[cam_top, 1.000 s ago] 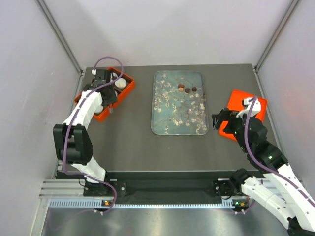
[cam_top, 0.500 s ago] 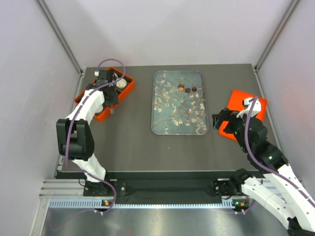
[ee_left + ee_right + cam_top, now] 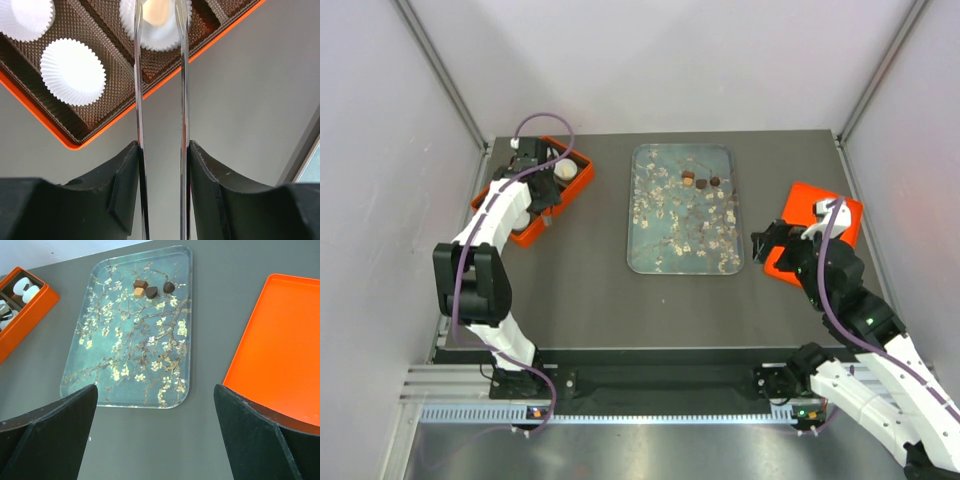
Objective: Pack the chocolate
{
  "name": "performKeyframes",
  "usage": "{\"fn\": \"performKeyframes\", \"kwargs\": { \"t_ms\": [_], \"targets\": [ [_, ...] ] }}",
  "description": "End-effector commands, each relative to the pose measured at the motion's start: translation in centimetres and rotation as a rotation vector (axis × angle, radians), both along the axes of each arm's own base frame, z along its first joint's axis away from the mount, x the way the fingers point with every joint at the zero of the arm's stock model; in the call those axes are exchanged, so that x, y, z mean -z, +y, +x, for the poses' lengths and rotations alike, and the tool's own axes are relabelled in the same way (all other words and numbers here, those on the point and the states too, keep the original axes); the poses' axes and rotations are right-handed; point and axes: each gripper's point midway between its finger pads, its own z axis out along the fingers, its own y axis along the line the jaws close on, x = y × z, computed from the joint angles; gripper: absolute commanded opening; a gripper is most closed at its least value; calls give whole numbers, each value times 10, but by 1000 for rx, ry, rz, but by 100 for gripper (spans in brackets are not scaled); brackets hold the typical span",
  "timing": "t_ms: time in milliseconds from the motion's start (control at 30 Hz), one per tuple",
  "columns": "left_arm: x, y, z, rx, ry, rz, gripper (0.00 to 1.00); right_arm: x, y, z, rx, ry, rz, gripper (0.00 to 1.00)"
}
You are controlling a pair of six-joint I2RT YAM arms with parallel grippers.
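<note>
From above, the left gripper [image 3: 548, 168] hangs over the orange box [image 3: 525, 238], hardly shifted since a second ago. Three chocolates [image 3: 701, 181] still sit on the tray [image 3: 680, 240].

Its wrist view shows thin fingers [image 3: 138, 100] slightly parted around a cream chocolate [image 3: 157, 12] in a paper cup [image 3: 160, 41]. I cannot tell whether they are pinching it.

In the right wrist view, the right gripper [image 3: 155, 392] stays spread wide and empty.

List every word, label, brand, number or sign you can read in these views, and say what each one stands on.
No text can be read in any view.
Glassy tray: blossom print only, no lettering.
Orange box: plain walls, no label.
White paper cups: blank.
Orange lid: plain, unmarked.
Any marking on the arms is too small to make out.
</note>
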Motion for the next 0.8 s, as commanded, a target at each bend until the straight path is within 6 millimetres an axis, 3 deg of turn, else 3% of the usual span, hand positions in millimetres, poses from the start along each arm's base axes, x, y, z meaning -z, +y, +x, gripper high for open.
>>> {"fn": "performKeyframes", "kwargs": {
  "t_ms": [0, 267, 467, 567, 600, 767],
  "targets": [
    [-22, 5, 13, -9, -66, 20, 47, -14, 0, 0, 1, -47, 17, 100],
    [-44, 4, 8, -4, -89, 9, 48, -15, 1, -2, -4, -46, 28, 100],
    [-104, -27, 5, 109, -218, -83, 48, -15, 4, -2, -19, -41, 37, 100],
    [-125, -63, -1, 212, -268, -136, 48, -13, 4, -1, -15, -33, 34, 100],
    [-131, -87, -5, 274, -284, -142, 48, -12, 5, -1, -16, -31, 33, 100],
    [-137, -162, -15, 451, -310, -131, 48, -13, 3, 1, -4, -33, 33, 100]
  ]
}}
